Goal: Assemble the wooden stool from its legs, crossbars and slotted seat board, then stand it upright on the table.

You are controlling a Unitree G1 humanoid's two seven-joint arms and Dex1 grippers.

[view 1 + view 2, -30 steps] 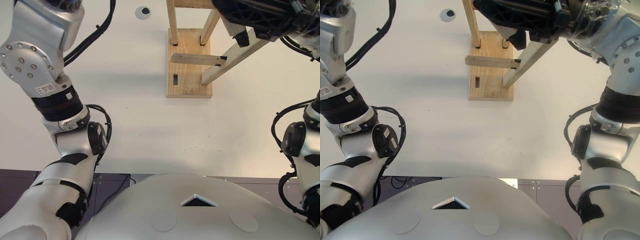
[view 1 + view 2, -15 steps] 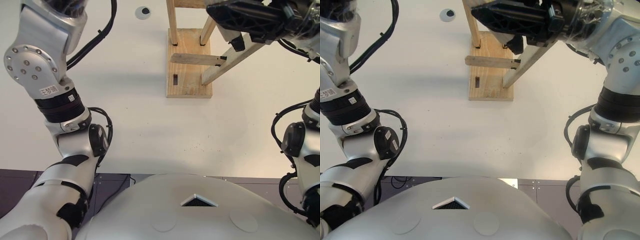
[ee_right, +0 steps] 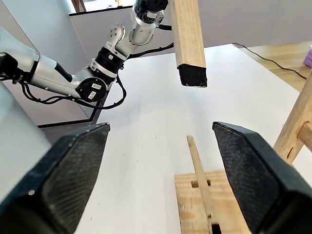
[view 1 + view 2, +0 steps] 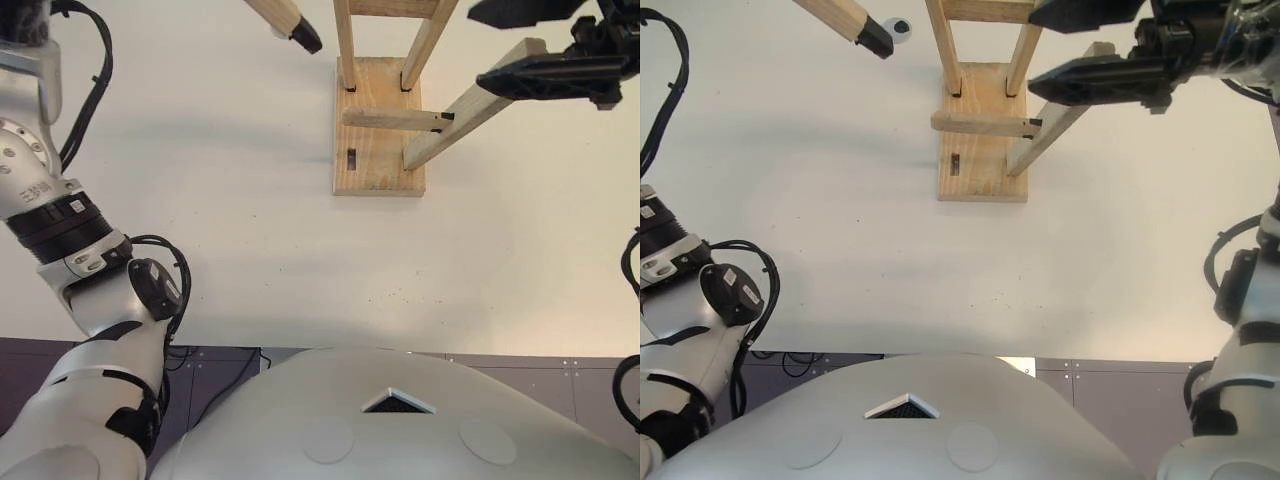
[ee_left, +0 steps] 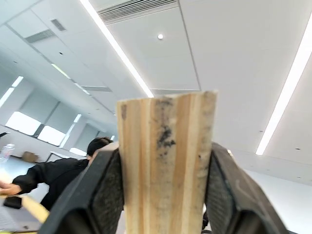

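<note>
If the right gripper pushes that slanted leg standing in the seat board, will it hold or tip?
The slanted pale wooden leg probably holds: though leaning well off vertical, it looks firmly seated in the flat slotted seat board. Square timber, so likely stiff. The thin crossbar that appears to meet it may shift.

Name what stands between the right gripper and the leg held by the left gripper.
Two upright legs standing in the seat board, as the left eye view shows.

left hand [image 5: 165,165] raised high, clamped on a leg [image 5: 165,122]; right hand [image 3: 160,129] extended forward, fingers wide apart.
</note>
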